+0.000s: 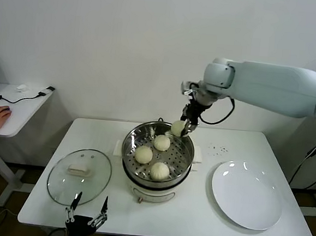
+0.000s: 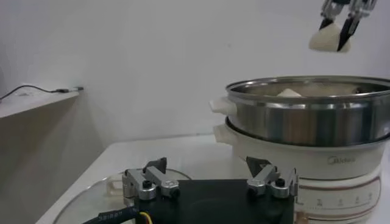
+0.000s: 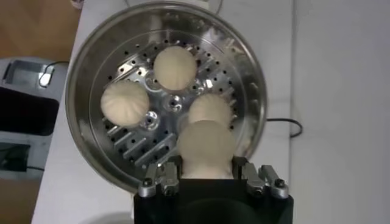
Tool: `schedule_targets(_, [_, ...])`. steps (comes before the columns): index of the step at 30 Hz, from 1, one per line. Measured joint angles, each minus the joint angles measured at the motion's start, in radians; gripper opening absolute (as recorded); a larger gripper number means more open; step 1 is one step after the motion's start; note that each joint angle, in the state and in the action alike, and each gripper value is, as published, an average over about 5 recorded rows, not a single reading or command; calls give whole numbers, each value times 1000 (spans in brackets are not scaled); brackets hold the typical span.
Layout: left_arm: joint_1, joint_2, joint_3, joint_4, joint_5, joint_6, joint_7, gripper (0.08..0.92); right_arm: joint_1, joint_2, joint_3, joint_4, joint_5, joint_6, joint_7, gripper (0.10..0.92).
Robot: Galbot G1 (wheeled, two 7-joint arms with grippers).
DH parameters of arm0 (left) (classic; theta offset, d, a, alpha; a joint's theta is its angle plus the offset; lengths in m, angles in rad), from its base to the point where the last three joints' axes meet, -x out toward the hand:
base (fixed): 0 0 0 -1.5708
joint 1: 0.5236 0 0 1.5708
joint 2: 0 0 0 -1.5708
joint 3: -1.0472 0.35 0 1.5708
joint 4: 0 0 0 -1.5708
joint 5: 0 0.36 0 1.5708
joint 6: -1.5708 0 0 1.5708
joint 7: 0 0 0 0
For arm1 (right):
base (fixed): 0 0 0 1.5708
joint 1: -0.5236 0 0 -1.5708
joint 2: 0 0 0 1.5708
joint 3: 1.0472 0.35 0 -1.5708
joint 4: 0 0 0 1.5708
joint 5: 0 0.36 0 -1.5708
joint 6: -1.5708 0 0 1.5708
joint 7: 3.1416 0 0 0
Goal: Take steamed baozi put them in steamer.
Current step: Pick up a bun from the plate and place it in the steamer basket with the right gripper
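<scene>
The steamer point(image 1: 130, 143) stands mid-table, a shiny steel pot point(image 2: 304, 119) with a perforated tray point(image 3: 131, 143). Three steamed baozi lie on the tray point(image 1: 162, 143) point(image 1: 143, 154) point(image 1: 160, 171); the right wrist view shows them too point(image 3: 175, 67) point(image 3: 124, 103) point(image 3: 210, 108). My right gripper point(image 1: 183, 131) hangs over the pot's far right rim, shut on a fourth baozi point(image 3: 206, 146), which is clear of the tray. In the left wrist view that bun point(image 2: 326, 41) hangs high above the pot. My left gripper point(image 1: 88, 206) is parked open at the table's front left edge.
A round glass lid point(image 1: 79, 176) with a white handle lies flat left of the steamer, just beyond the left gripper. A flat white plate point(image 1: 246, 195) lies to the right. A side desk point(image 1: 16, 107) with a person's hand on it stands at far left.
</scene>
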Motion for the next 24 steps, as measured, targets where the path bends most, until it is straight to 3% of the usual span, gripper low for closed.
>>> schedule_targets(24, [-30,2,13,29,-9,12,0,823,-139,114,-64,-23,-35,-39,54,558])
